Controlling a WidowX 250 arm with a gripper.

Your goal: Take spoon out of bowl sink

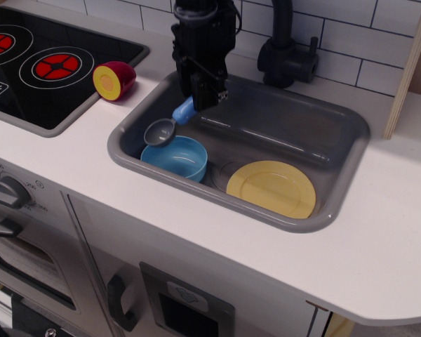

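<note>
My gripper (200,102) is shut on the blue handle of the spoon (170,122). It holds the spoon in the air, tilted down to the left, with its dark grey scoop above the far left rim of the light blue bowl (175,158). The bowl sits in the left front corner of the grey sink (340,165) and has nothing in it.
A yellow plate (271,187) lies in the sink's front right. The black faucet (286,50) stands behind the sink. A red and yellow halved toy fruit (114,80) lies on the counter beside the black stove (49,63).
</note>
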